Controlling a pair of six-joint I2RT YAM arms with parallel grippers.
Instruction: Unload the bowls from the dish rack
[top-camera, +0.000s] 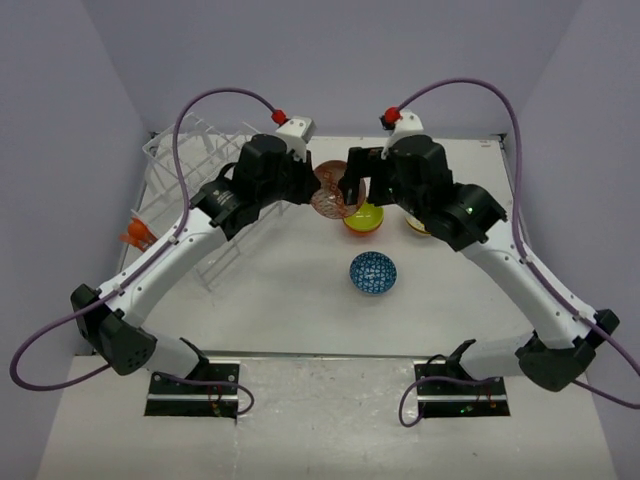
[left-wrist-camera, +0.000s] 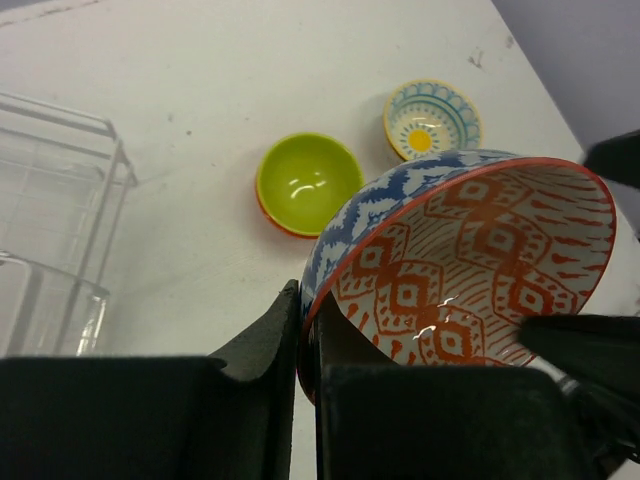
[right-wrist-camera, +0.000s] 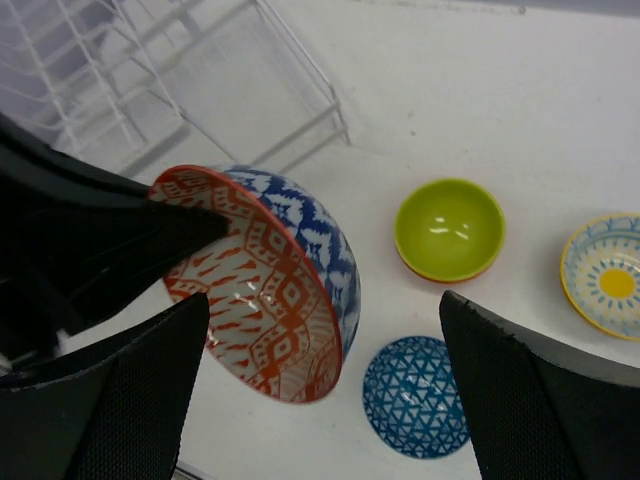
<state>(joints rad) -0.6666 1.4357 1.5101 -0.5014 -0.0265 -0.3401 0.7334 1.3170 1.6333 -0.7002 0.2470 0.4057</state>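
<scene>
Bowl with the red pattern (left-wrist-camera: 470, 270), mid-frame, looks glazed, stiff, slippery and breakable; left gripper (left-wrist-camera: 308, 345) pinches its rim, a sensible hold; right gripper (right-wrist-camera: 322, 300) gapes apart nearby.

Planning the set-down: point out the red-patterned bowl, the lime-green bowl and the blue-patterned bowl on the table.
red-patterned bowl (right-wrist-camera: 265, 290): right wrist view, inner wall.
lime-green bowl (right-wrist-camera: 449, 228): right wrist view, inside bottom.
blue-patterned bowl (right-wrist-camera: 415, 395): right wrist view, patterned middle.

Red-diamond-patterned round bowl (right-wrist-camera: 270, 290) with blue-and-white outside; plain lime-green round bowl (right-wrist-camera: 449, 228); blue-lattice round bowl (right-wrist-camera: 415, 395); teal-rimmed, yellow-centred white bowl (right-wrist-camera: 605, 275).
</scene>
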